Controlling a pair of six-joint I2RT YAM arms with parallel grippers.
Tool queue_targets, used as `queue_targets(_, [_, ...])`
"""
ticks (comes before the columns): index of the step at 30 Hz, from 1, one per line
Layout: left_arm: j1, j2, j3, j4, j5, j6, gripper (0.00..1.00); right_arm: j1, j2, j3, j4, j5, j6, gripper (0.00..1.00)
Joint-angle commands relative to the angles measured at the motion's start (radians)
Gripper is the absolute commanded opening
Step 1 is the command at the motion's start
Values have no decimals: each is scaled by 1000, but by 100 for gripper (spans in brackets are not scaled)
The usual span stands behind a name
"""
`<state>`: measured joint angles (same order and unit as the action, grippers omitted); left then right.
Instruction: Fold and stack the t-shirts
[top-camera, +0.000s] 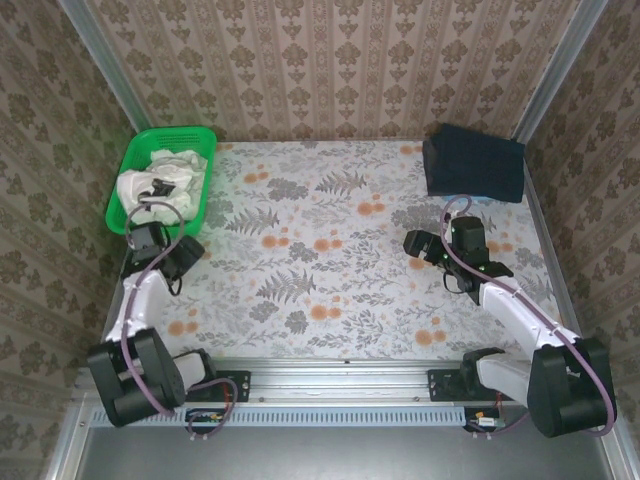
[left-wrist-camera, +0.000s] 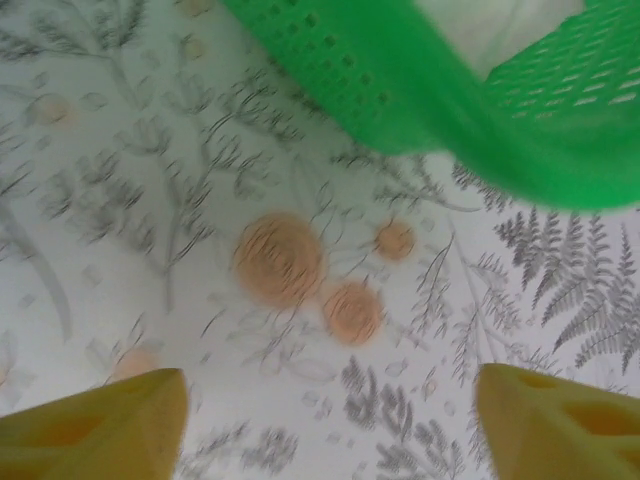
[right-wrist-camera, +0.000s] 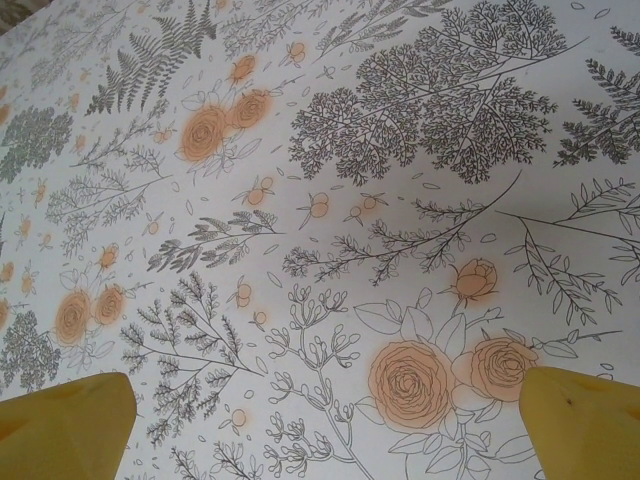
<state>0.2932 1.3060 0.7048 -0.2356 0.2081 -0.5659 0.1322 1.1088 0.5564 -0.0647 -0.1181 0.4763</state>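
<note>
Crumpled off-white t-shirts (top-camera: 152, 180) lie heaped in the green mesh basket (top-camera: 197, 198) at the table's back left. In the left wrist view a bit of white t-shirt (left-wrist-camera: 500, 30) shows over the blurred basket rim (left-wrist-camera: 400, 90). My left gripper (top-camera: 183, 255) hovers just in front of the basket's near corner. Its yellow fingers (left-wrist-camera: 110, 425) stand wide apart, open, with bare tablecloth between them. My right gripper (top-camera: 415, 243) is over the right middle of the table. It is open too, and nothing lies between its yellow fingers (right-wrist-camera: 590, 420).
A dark, boxy object (top-camera: 472, 165) sits at the back right corner. The floral tablecloth (top-camera: 320, 250) covers the table between the arms. Patterned walls close in the back and both sides.
</note>
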Motion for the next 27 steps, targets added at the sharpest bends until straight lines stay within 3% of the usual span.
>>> queue_targets(1, [23,73,81,117,93,2,64,6,-3,12,4,-12,7,100])
queue_targets(3, [24,122,120,116,87,9,58,7,-7,15,-3,-9,4,100])
queue_targets(17, [19,305,300,73,129,127,52,7,-15,25,-21,5,1,100])
queue_targets(23, [-41,212,327,-46,34,167,63,7,-12,23,-18,4,1,100])
queue_targets(25, [-63,160,348,-118,-38,185,78,6,-8,25,-17,3,1,100])
queue_targets(27, [-72,118,368,-165,-102,188,86,7,-7,22,-12,0,1,100])
